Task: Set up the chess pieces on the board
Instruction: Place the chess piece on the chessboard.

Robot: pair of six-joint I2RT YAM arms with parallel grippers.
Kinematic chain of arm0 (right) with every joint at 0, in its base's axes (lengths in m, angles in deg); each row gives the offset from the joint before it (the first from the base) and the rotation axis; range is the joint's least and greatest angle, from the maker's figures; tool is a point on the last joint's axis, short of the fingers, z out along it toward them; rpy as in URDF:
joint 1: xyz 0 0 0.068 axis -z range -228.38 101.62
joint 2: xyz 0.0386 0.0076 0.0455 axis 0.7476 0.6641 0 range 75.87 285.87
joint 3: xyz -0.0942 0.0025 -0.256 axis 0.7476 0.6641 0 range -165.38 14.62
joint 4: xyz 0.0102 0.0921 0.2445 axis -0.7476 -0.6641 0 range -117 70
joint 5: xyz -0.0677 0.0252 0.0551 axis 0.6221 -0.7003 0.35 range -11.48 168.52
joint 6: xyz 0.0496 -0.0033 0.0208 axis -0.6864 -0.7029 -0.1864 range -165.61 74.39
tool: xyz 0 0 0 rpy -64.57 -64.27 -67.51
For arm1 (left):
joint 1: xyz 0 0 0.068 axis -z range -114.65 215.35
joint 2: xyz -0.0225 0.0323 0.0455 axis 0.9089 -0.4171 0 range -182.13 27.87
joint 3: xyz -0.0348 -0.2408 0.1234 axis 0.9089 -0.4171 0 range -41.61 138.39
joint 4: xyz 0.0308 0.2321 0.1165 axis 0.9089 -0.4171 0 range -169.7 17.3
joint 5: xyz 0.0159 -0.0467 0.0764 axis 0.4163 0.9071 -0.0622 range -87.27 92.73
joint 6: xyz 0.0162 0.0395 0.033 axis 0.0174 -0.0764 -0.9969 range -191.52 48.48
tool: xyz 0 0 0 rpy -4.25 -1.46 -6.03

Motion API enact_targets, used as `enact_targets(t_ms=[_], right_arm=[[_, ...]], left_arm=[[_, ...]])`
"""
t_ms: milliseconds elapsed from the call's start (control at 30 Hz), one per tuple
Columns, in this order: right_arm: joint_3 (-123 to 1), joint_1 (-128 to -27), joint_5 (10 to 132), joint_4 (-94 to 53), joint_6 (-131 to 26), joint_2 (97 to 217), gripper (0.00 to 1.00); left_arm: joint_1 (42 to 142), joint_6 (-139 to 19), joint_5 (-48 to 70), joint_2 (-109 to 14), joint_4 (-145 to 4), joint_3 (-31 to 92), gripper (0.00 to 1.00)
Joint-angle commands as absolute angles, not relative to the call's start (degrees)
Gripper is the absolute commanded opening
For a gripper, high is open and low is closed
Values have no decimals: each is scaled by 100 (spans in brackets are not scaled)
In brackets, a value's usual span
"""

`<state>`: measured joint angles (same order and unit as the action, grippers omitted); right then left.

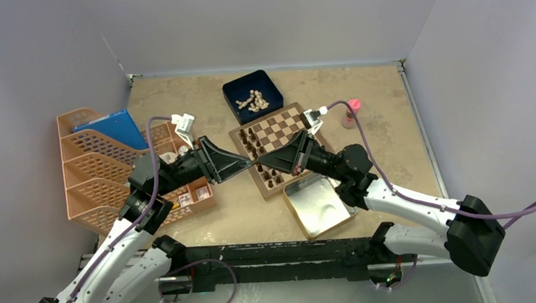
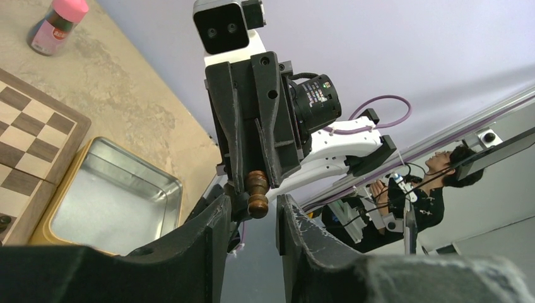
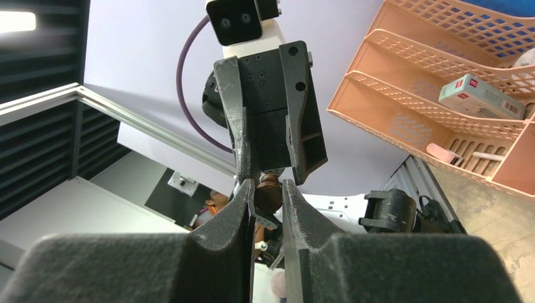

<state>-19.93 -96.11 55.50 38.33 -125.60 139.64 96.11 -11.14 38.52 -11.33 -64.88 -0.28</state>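
Observation:
The board (image 1: 298, 110) lies at mid-table with several dark brown chess pieces (image 1: 251, 140) standing along its left side. My two grippers meet tip to tip high above the board's near left edge. My right gripper (image 1: 261, 165) is shut on one dark brown chess piece (image 3: 267, 194), gripped by its base between the pads (image 3: 247, 199). The piece's head (image 2: 257, 203) pokes out toward my left gripper (image 2: 252, 211), which is open, its fingers (image 2: 217, 218) on either side of the head without touching it. My left gripper also shows in the top view (image 1: 248, 165).
A dark blue box (image 1: 236, 90) with pale cream chessmen stands behind the board. A shiny silver tin (image 1: 319, 206) lies at the board's near right. A pink-capped bottle (image 1: 352, 112) stands right of the board. Orange mesh trays (image 1: 97, 169) fill the left side.

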Motion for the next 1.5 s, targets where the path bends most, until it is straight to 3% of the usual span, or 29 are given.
enact_targets(t_ms=[0, 367, 700, 767, 833, 967, 1233, 1467], right_arm=[[-2201, -9630, 5638, 4293, -12608, 13993, 7], [-2120, -9633, 5734, 4409, -12691, 14036, 7], [-1990, -9628, 5744, 4327, -12657, 14067, 8], [-1958, -9633, 5731, 4267, -12580, 14031, 11], [-1938, -9630, 5745, 4010, -12418, 13938, 17], [-1918, -9631, 6173, 2958, -11944, 13464, 50], [-1928, -9635, 7289, 895, -11030, 12123, 95], [-2141, -9637, 8055, -618, -10461, 11154, 99]], left_arm=[[9585, -1166, 3929, -1117, -6305, 152, 30], [9591, -1203, 4095, -1242, -6320, 197, 24], [9592, -1650, 3965, -1234, -6674, 379, 0], [9593, -1808, 3896, -1216, -6795, 410, 0], [9590, -2030, 3747, -1183, -7011, 448, 0], [9589, -2831, 3492, -1218, -7908, 751, 0], [9588, -4710, 3161, -2777, -10416, 2462, 0], [9588, -5703, 2517, -4422, -11377, 3634, 0]])
